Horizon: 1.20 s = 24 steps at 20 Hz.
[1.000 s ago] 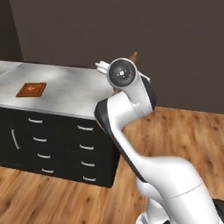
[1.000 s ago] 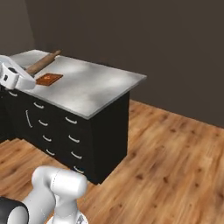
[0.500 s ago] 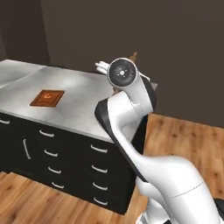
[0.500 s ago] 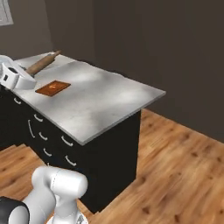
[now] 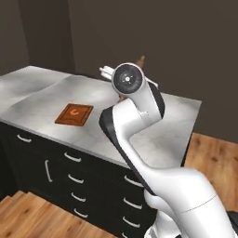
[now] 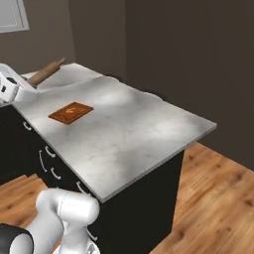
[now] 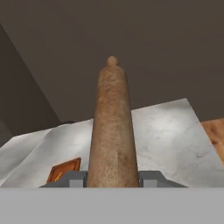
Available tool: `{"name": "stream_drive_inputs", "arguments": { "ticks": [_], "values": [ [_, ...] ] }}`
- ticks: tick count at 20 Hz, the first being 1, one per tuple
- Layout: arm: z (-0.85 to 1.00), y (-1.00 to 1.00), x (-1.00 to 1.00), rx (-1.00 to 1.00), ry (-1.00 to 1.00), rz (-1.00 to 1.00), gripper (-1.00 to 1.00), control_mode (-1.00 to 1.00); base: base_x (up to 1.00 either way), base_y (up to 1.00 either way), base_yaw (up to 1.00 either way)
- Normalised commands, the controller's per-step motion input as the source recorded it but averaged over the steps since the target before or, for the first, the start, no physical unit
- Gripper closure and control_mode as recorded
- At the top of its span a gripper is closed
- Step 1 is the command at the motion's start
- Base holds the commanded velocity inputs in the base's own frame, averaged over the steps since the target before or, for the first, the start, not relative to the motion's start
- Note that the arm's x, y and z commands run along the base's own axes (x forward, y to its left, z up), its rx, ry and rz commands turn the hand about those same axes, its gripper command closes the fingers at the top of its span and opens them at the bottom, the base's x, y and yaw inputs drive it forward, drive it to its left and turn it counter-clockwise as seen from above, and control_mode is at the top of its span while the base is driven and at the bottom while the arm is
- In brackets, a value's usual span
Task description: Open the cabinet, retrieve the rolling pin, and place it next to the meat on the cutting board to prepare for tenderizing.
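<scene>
The slim brown wooden rolling pin stands gripped between the two dark fingers of the robot's gripper, jaws drawn narrow on its lower body, its rounded knob end pointing toward 12 o'clock in the hand view. From the right base view the rolling pin juts out past the white wrist at 10 o'clock, carried above the far end of the grey marble-look island counter.

The flat reddish-brown wooden cutting board lies on the counter at 9 o'clock in the left base view, an orange piece of meat at its middle; in the hand view the board sits at 7 o'clock, below and beside the pin.

The hold appears to sit near one end, so the long free length could lever and slip or swing down onto the meat if lowered at a tilt. A round pin released on the board may roll off its rim, or across the smooth counter toward the near edge above the black drawer fronts.

Room is generous: bare counter surrounds the board on every side, with the plank floor beyond the counter's 3 o'clock corner.
</scene>
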Motion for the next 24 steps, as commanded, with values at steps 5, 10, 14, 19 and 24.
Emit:
{"name": "stream_drive_inputs", "arguments": {
  "ticks": [5,10,14,19,24],
  "values": [
    [0.00,0.00,0.00,0.00,0.00,0.00,1.00,1.00,0.88,0.30,0.03],
    [0.00,0.00,0.00,0.00,0.00,0.00,1.00,1.00,0.75,0.46,-0.06],
    [0.00,0.00,0.00,0.00,0.00,0.00,1.00,1.00,0.71,0.59,-0.17],
    [0.00,0.00,0.00,0.00,0.00,0.00,1.00,1.00,0.87,0.72,-0.24],
    [0.00,0.00,0.00,0.00,0.00,0.00,1.00,1.00,0.95,0.83,-0.30]
  ]
}}
